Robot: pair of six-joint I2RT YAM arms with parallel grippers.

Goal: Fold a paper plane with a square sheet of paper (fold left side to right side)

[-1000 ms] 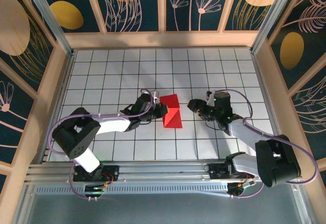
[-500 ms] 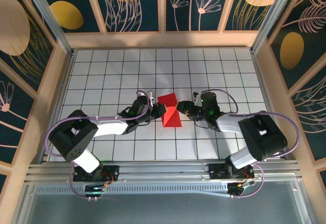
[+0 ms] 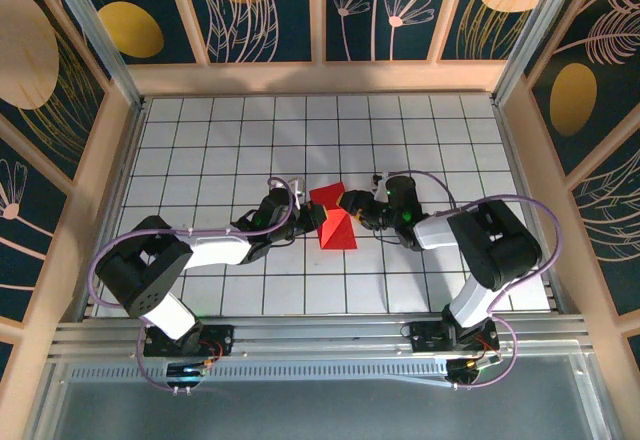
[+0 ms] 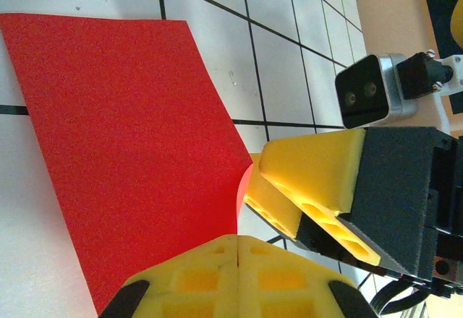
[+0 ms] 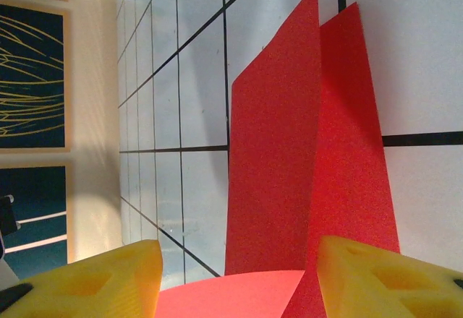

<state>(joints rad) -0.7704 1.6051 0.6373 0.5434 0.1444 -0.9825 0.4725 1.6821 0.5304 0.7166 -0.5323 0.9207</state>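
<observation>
Two arms, one red sheet; left gripper [image 3: 313, 218] has its pads pressed together at the left edge of the square sheet of paper [image 3: 338, 230]; sheet part-folded at mid-table [image 3: 400, 140], two layers showing; right gripper [image 3: 352, 205] spread astride its right edge.

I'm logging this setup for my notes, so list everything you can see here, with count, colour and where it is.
table: one, white tiles with black lines, under everything
paper: one, red, partly folded, middle of the table
wall panels: several, dark blue with gold leaves, around the table
rail: one, silver, near edge
left arm, right arm: two, black and white, near edge
left end effector: one, yellow, shut, at paper's left edge
right end effector: one, yellow, open, paper between its fingers
</observation>
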